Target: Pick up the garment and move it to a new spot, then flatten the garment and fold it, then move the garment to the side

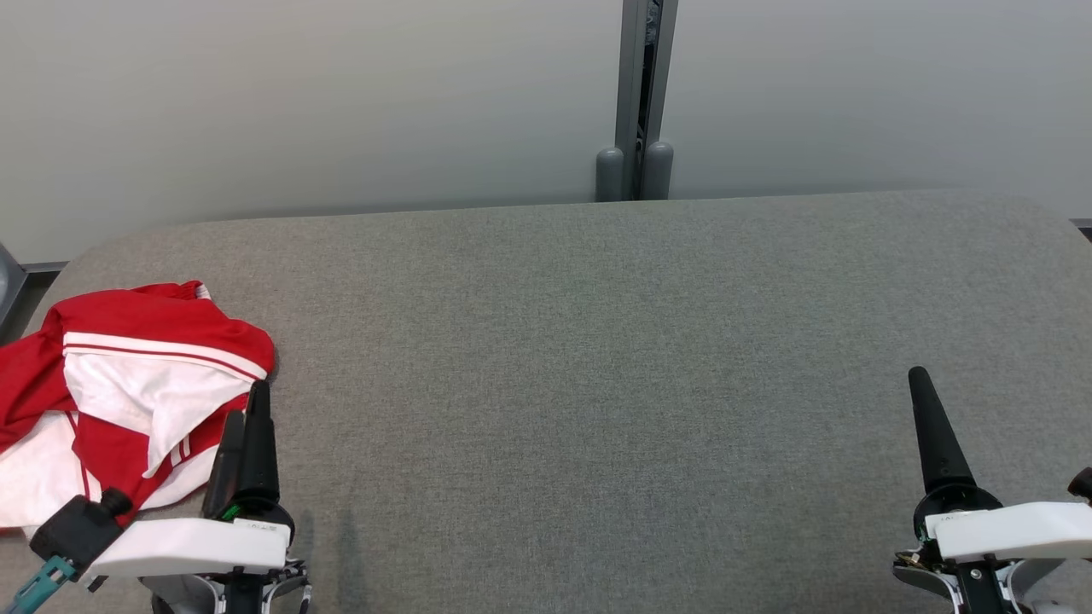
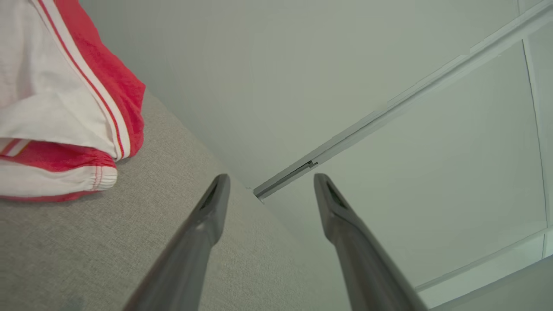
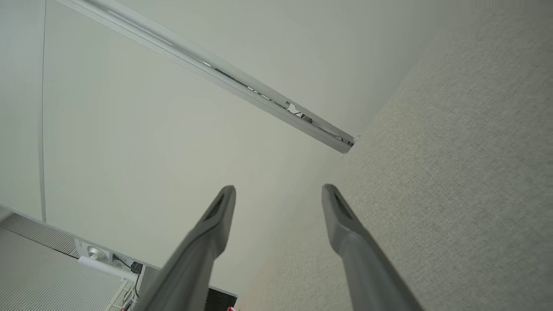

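Observation:
A crumpled red and white garment (image 1: 128, 384) lies at the table's left end, partly past the picture's left edge; its striped hem (image 2: 82, 99) fills the upper left of the left wrist view. My left gripper (image 1: 247, 409) stands open just right of the garment's near edge, its fingers (image 2: 207, 216) apart with nothing between them. My right gripper (image 1: 926, 401) stands open at the lower right over bare table, far from the garment. In the right wrist view its fingers (image 3: 341, 220) are spread and empty.
The grey fabric-covered table (image 1: 597, 358) spans the head view, with rounded far corners. Behind it stands a pale wall with a grey vertical post (image 1: 636, 102) at mid-back. A floor and some equipment (image 3: 99, 259) show past the table's left end.

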Controlling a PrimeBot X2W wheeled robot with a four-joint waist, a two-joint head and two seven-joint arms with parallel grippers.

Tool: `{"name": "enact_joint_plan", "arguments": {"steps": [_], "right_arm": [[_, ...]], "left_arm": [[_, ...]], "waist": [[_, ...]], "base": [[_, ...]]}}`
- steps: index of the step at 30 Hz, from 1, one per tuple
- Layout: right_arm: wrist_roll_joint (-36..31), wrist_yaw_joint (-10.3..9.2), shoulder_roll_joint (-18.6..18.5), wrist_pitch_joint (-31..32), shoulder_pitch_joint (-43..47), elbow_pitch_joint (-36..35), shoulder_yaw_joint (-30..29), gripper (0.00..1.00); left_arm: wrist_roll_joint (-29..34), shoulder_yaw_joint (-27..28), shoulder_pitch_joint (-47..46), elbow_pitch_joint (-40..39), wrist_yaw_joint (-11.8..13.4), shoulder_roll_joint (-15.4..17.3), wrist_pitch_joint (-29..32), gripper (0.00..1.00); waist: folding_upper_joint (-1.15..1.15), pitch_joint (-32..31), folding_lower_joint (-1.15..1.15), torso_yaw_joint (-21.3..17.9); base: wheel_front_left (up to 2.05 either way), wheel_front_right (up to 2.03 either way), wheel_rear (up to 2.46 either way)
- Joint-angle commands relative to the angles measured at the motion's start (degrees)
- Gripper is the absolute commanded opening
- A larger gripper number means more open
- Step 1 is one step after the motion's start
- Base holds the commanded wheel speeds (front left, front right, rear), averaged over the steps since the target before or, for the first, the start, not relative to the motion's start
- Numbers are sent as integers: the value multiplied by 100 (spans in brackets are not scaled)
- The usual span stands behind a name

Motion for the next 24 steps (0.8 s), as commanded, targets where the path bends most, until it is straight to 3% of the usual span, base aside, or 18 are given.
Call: {"name": "enact_joint_plan", "arguments": {"steps": [1, 14, 24], "right_arm": [[-316, 9, -70, -73, -43, -125, 6, 100], [-2026, 10, -228, -304, -19, -222, 137, 100], [-2832, 11, -212, -453, 22, -272, 259, 100]], "left_arm": [[350, -37, -62, -121, 52, 47, -61, 100], [1808, -172, 19, -156, 167, 55, -295, 100], [2480, -232, 27, -153, 265, 61, -441, 100]], "waist": [[0, 0, 0, 1], [0, 4, 0, -8], [0, 14, 0, 2]], "base": [[0, 0, 0], [0, 0, 0], [0, 0, 0]]}}
